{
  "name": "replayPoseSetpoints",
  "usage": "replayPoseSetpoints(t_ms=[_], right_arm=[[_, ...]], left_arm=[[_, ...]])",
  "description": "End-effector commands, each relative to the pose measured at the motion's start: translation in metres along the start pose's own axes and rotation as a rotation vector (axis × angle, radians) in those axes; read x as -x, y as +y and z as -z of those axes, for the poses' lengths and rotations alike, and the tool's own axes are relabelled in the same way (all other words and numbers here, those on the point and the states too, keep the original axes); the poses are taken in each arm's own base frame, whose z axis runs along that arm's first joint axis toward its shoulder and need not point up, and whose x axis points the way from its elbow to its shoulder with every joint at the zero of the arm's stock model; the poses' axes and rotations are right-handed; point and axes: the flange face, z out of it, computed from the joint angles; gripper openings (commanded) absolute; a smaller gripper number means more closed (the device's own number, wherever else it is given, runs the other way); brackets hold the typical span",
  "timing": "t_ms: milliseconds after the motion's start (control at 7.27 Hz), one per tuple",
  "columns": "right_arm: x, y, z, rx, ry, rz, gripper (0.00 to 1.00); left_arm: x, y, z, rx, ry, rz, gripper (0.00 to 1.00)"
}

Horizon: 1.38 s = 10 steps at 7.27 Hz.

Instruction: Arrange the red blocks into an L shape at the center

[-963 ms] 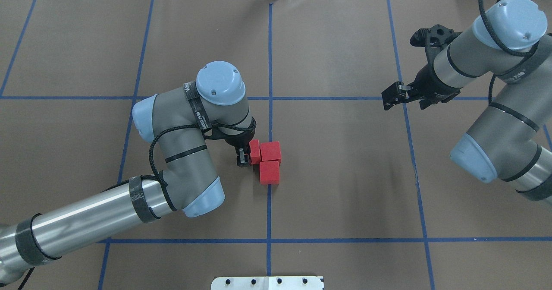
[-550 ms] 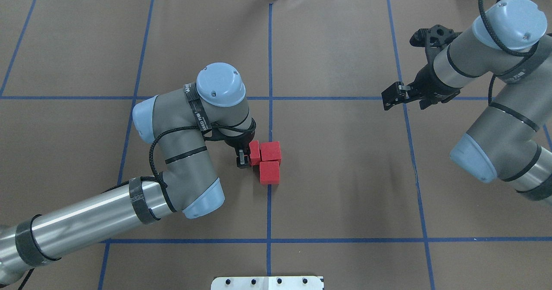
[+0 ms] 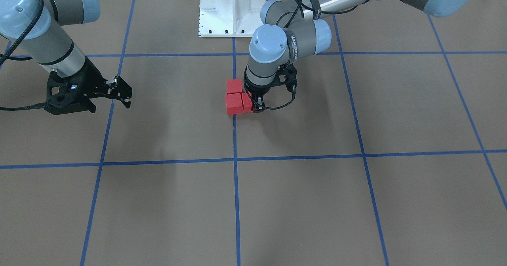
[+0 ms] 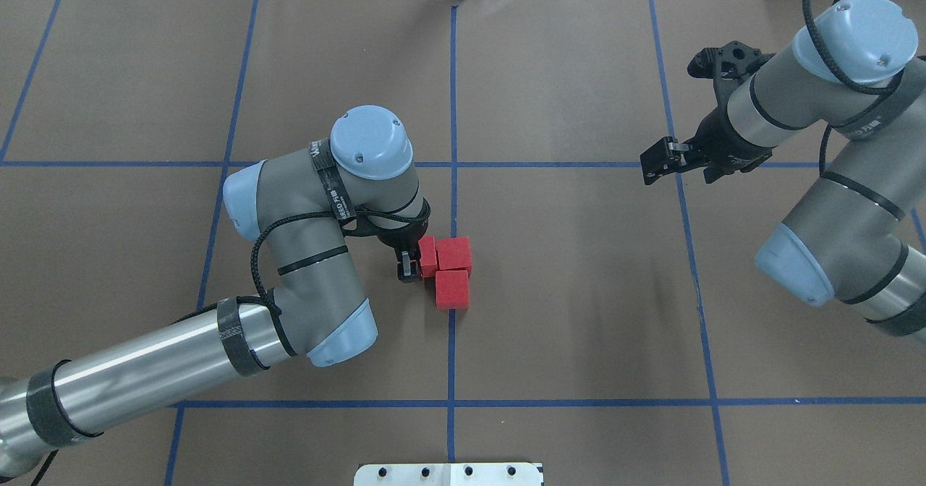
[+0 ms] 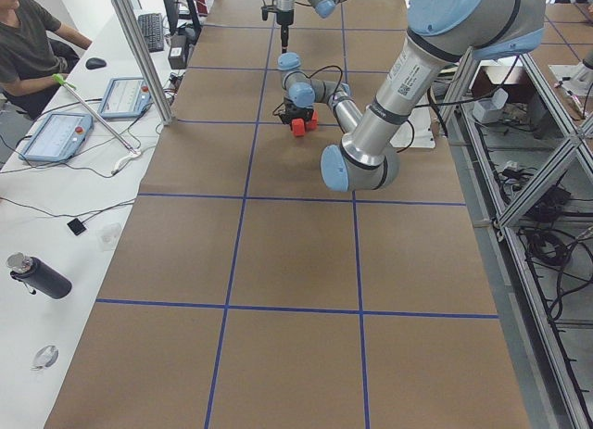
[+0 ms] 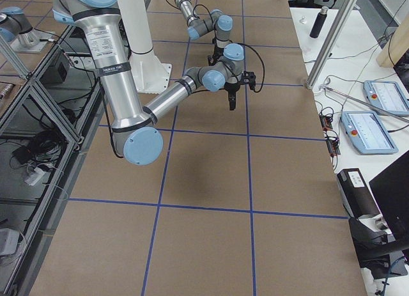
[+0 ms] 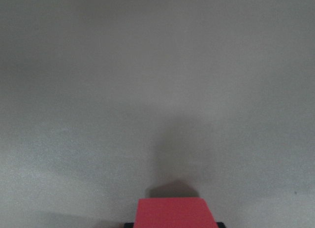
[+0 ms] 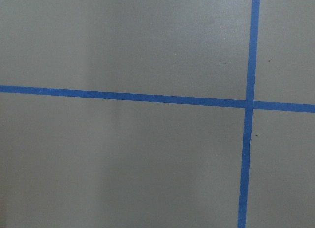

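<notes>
Three red blocks sit together at the center (image 4: 477, 218) on the middle blue tape line. One block (image 4: 454, 254) lies on the line, a second (image 4: 452, 289) lies just nearer the robot, and a third (image 4: 427, 256) lies against the first one's left side. My left gripper (image 4: 416, 258) is about half open around that third block, low at the table; the block shows between the fingers in the left wrist view (image 7: 172, 214). The group also shows in the front view (image 3: 233, 103). My right gripper (image 4: 655, 164) is open and empty, far to the right.
The white robot base plate (image 4: 448, 474) is at the near edge. The left arm's elbow (image 4: 318, 254) hangs over the table left of the blocks. An operator (image 5: 28, 49) sits beside the table's far side with tablets.
The left wrist has not visibly moved. The blocks and the right arm have not visibly moved.
</notes>
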Motion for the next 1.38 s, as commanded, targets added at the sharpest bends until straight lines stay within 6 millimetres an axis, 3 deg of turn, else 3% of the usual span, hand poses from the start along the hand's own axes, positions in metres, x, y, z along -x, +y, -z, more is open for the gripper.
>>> replayPoseSetpoints(t_ms=[0,138,275,413,550,688,826,963,1239], right_arm=[[0.0,0.0,-0.001,0.001,0.001,-0.001,1.0],[0.0,0.0,-0.001,0.001,0.001,0.001,1.0],[-0.003,-0.003,0.001,-0.004,0.003,0.0,1.0],[-0.014,-0.011,0.005,-0.014,0.01,-0.018,1.0],[-0.034,-0.025,0.009,-0.022,0.025,-0.017,1.0],[-0.058,-0.041,0.022,-0.041,0.044,0.019,1.0],[-0.091,-0.058,0.029,-0.03,0.042,-0.002,1.0],[-0.132,-0.075,0.043,-0.024,0.034,-0.029,1.0],[-0.244,-0.09,0.064,-0.011,0.053,-0.006,1.0]], left_arm=[[0.0,0.001,0.002,0.004,0.0,-0.003,1.0],[0.002,0.0,0.004,0.008,0.001,-0.006,1.0],[0.003,0.001,0.021,0.035,0.011,-0.048,1.0],[0.008,0.001,0.052,0.067,0.031,-0.167,1.0],[0.024,-0.048,0.065,0.069,0.045,-0.363,1.0],[0.041,-0.114,0.084,0.062,0.077,-0.601,1.0],[0.039,-0.183,0.106,0.023,0.104,-0.818,1.0],[0.032,-0.249,0.119,-0.043,0.111,-1.013,1.0],[-0.018,-0.361,0.163,-0.196,0.129,-1.361,1.0]])
